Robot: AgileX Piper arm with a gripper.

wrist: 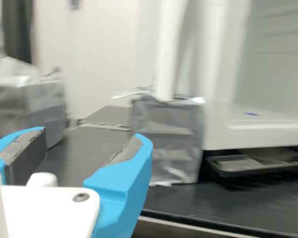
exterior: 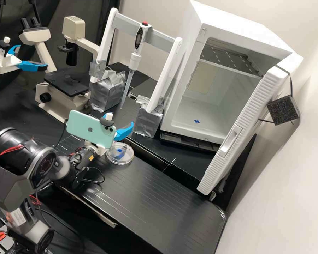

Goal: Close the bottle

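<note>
Spreading its blue fingers [exterior: 123, 133] wide, the gripper [exterior: 121, 120] hangs above the bench [exterior: 155, 201] (mint phone [exterior: 82, 123] at its wrist)

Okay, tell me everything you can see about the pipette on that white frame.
The pipette has a white body, plastic by its look, with a red top and a dark oval panel. Below, a pale, see-through-looking tip tapers to a point. It hangs tip down, leaning slightly, against the grey crossbar between two white posts. Whether its tip touches anything is hard to tell.
</note>
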